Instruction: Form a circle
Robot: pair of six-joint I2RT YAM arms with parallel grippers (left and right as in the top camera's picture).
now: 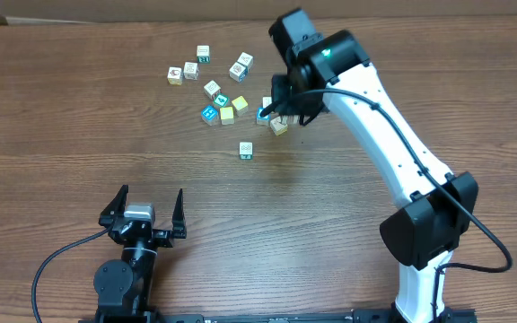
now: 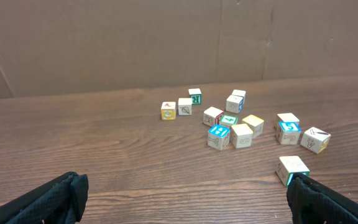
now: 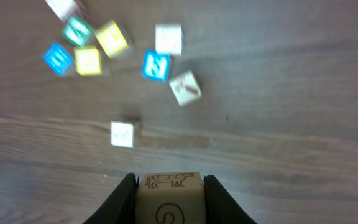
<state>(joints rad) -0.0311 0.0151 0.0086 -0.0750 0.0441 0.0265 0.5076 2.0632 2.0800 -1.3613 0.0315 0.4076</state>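
**Overhead:** The right gripper (image 1: 282, 109) hangs over the far side of the wooden table (image 1: 79, 161). It is directly above the circle (image 1: 264, 114), so far only a loose knot of three pieces, one blue and two whitish, at the right end of the scatter. Fourteen toy cubes (image 1: 212, 88) lie on the wood, with a lone cube (image 1: 246, 150) set apart nearer the robot. The left gripper (image 1: 150, 199) rests by the near edge, jaws spread wide and empty.

**Left wrist:** The same fourteen can be counted, two of them blue-faced. The circle (image 2: 289, 132) sits at the right of the group.

**Right wrist:** The fingers (image 3: 124, 200) are clamped on a fifteenth piece, a picture cube (image 3: 168, 194) bearing a drawn animal, held clear of the table. Nine cubes show below, somewhat blurred, with the circle (image 3: 156, 65) just ahead.

The cubes look light, rigid and smooth-faced. Each is probably best pinched squarely across two opposite flat sides, since a corner grip would likely twist it or let it slip.
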